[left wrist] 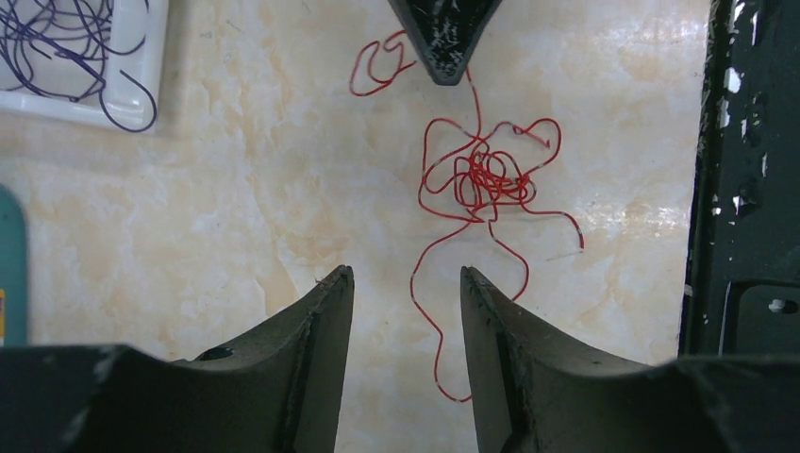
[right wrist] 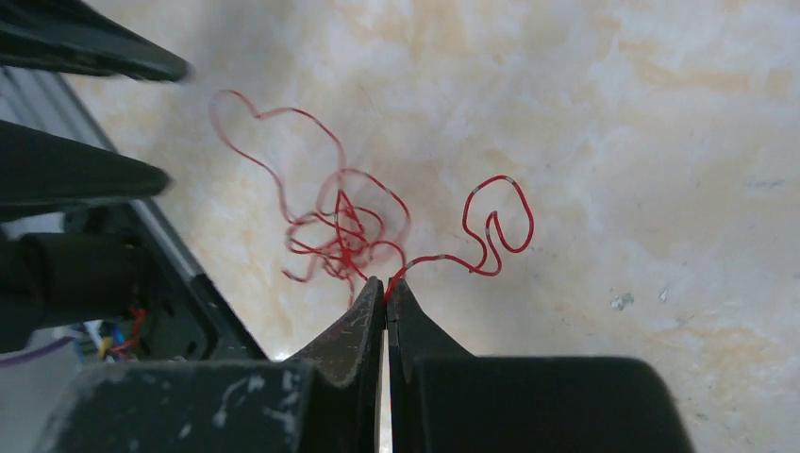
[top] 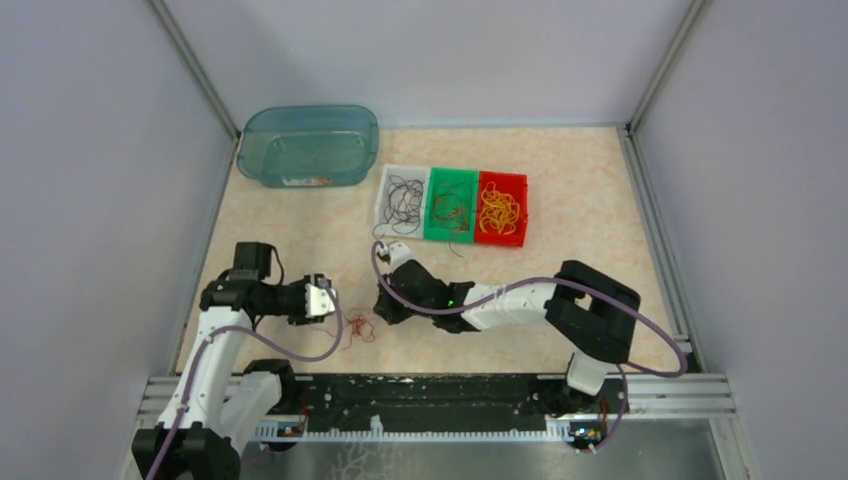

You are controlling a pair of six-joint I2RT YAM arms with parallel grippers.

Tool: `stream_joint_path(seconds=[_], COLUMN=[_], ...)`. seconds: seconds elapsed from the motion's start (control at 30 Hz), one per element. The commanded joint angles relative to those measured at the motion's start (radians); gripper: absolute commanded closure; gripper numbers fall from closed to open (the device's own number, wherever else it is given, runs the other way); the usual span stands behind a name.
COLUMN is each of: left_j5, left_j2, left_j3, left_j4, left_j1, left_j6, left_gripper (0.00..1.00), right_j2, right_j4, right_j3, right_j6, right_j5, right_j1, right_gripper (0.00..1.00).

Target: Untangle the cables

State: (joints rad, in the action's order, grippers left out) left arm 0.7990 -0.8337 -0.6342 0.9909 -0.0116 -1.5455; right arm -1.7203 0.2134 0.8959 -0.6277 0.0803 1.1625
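Observation:
A tangle of thin red cable (top: pixel 360 327) lies on the beige table between my two grippers. My right gripper (right wrist: pixel 387 283) is shut on a strand at the edge of the red tangle (right wrist: pixel 344 231), with a loose loop curling off to the right. In the left wrist view its dark tip (left wrist: pixel 443 47) touches the far end of the knot (left wrist: pixel 486 179). My left gripper (left wrist: pixel 406 274) stands part open well above the table, and one free tail of the red cable runs down between its fingers, untouched. From above, the left gripper (top: pixel 325 300) sits left of the knot.
Behind the arms stand a white bin (top: pixel 384 190) of black cables, a green bin (top: pixel 450 172) of dark red ones and a red bin (top: pixel 503 176) of yellow ones. A teal basin (top: pixel 258 165) is at the back left. The black rail (top: pixel 440 400) borders the near edge.

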Motion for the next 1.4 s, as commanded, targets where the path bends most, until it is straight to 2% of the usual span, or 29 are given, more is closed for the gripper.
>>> stream_joint_path(seconds=[0.0, 0.13, 0.3, 0.47, 0.53, 0.6, 0.83, 0.93, 1.07, 1.23, 1.37], left_j5=[0.131, 0.267, 0.393, 0.441, 0.437, 0.438, 0.444, 0.398, 0.352, 0.513, 0.479], left_j2=[0.018, 0.027, 0.061, 0.152, 0.197, 0.234, 0.224, 0.250, 0.297, 0.240, 0.237], left_j3=[-0.005, -0.048, -0.080, -0.063, -0.036, -0.022, -0.050, -0.030, -0.005, -0.115, -0.122], left_j4=[-0.045, -0.093, -0.168, -0.480, -0.660, -0.742, -0.601, -0.678, -0.826, -0.476, -0.406], left_j1=[-0.008, -0.006, -0.006, -0.006, -0.008, -0.007, -0.007, -0.007, -0.006, -0.007, -0.007], left_j6=[0.053, 0.200, 0.386, 0.778, 0.971, 1.047, 0.961, 1.010, 1.153, 0.979, 0.915], left_gripper=[0.48, 0.50, 0.50, 0.47, 0.46, 0.47, 0.50, 0.50, 0.50, 0.49, 0.48], right_j2=[0.200, 0.293, 0.389, 0.413, 0.413, 0.415, 0.424, 0.439, 0.464, 0.505, 0.537], right_j4=[0.220, 0.243, 0.297, 0.300, 0.294, 0.287, 0.273, 0.257, 0.184, 0.103, 0.110], right_j3=[-0.022, 0.005, 0.015, 0.074, 0.100, 0.120, 0.186, 0.228, 0.279, 0.298, 0.303], right_j6=[0.102, 0.175, 0.190, 0.185, 0.180, 0.180, 0.192, 0.198, 0.241, 0.332, 0.346], right_j5=[-0.009, -0.107, -0.198, -0.280, -0.292, -0.294, -0.307, -0.314, -0.271, -0.097, -0.069], right_j1=[-0.031, -0.058, -0.086, -0.093, -0.091, -0.093, -0.093, -0.093, -0.093, -0.107, -0.128], right_gripper=[1.00, 1.00, 1.00, 1.00, 1.00, 1.00, 1.00, 1.00, 1.00, 1.00, 1.00])
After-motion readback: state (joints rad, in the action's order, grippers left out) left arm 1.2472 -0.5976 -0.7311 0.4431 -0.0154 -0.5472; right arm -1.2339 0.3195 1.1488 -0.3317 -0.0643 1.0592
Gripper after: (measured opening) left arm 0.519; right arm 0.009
